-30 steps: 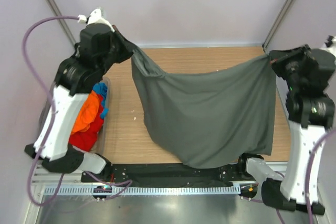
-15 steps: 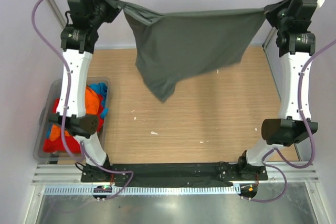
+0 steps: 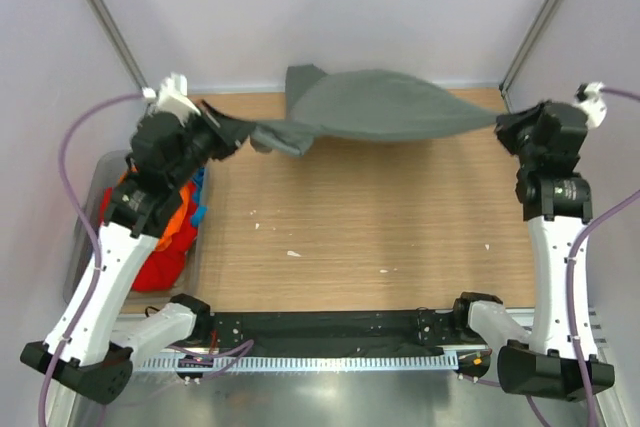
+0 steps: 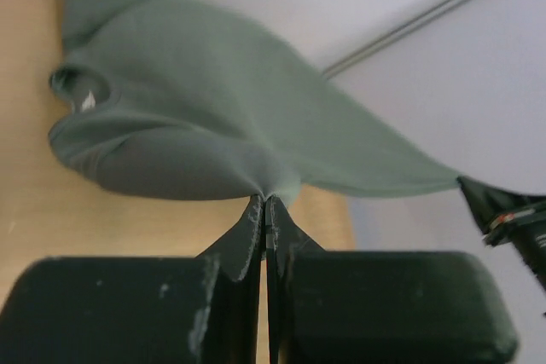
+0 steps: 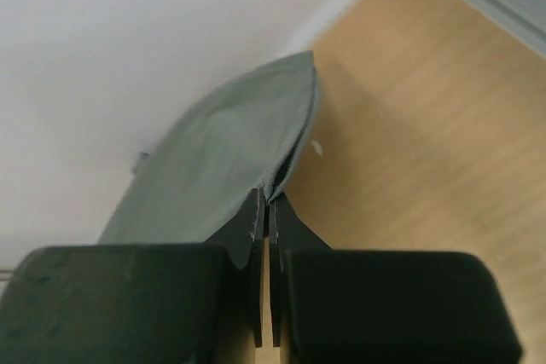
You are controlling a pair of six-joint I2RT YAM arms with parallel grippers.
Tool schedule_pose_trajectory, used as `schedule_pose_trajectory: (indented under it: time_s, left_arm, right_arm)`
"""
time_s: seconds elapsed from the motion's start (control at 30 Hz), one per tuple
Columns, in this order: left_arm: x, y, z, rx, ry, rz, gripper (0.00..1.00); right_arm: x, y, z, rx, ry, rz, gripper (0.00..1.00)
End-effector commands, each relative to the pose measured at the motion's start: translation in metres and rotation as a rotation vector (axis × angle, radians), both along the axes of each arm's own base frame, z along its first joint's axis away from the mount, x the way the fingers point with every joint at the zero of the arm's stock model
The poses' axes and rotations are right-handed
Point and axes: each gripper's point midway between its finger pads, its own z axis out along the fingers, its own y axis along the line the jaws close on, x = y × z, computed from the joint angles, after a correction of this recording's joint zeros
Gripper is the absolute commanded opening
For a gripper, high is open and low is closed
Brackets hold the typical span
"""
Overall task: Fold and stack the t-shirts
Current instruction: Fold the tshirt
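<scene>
One dark grey-green t-shirt (image 3: 380, 112) spans the far edge of your table (image 3: 380, 217), pulled between both arms: your left gripper (image 3: 243, 133) pinches one end, your right gripper (image 3: 502, 123) the other. Bright shirts (image 3: 165, 237) fill the bin (image 3: 110, 162) at left.

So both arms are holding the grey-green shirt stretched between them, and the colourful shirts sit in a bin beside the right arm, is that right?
Not quite: the bin with the colourful shirts sits beside the left arm, as the top view shows. The left tool and right tool do hold the grey-green shirt between them.
</scene>
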Motion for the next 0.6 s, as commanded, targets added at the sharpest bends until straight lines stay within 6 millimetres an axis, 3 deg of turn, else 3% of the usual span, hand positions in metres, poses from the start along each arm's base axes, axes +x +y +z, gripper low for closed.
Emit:
schedule_pose_trajectory:
  time_s: [0.0,0.03,0.07,0.1,0.13,0.2,0.23,0.33,0.43,0.57]
  left_arm:
    - [-0.013,-0.008,-0.091,0.062,0.140,-0.022,0.00]
    - [-0.019,-0.010,-0.134,0.073,0.217,-0.026,0.00]
    - [-0.024,-0.011,-0.126,0.047,0.198,-0.032,0.00]
    - [-0.031,-0.011,-0.165,0.069,0.273,-0.043,0.00]
    - [-0.040,-0.011,-0.179,0.071,0.295,-0.056,0.00]
    - [-0.055,-0.013,-0.209,0.087,0.360,-0.064,0.00]
    - [-0.069,-0.008,-0.240,0.113,0.427,-0.061,0.00]
    - [-0.087,-0.002,-0.274,0.088,0.500,-0.044,0.00]
    - [-0.095,0.004,-0.287,0.091,0.530,-0.029,0.00]
    - [-0.104,0.006,-0.307,0.130,0.611,-0.035,0.00]
  right_arm:
    - [-0.016,-0.008,-0.071,0.009,0.143,-0.054,0.01]
    - [-0.021,-0.010,-0.117,0.034,0.231,-0.078,0.01]
    - [-0.025,-0.010,-0.136,0.043,0.265,-0.083,0.01]
    - [-0.031,-0.010,-0.156,0.048,0.315,-0.088,0.01]
    - [-0.041,-0.011,-0.189,0.054,0.406,-0.107,0.01]
    - [-0.062,-0.015,-0.226,0.066,0.539,-0.150,0.01]
    - [-0.074,-0.013,-0.249,0.077,0.606,-0.154,0.01]
    - [-0.097,0.001,-0.284,0.147,0.700,-0.137,0.01]
    - [-0.113,0.010,-0.305,0.202,0.751,-0.136,0.01]
    - [-0.125,0.004,-0.311,0.178,0.796,-0.173,0.01]
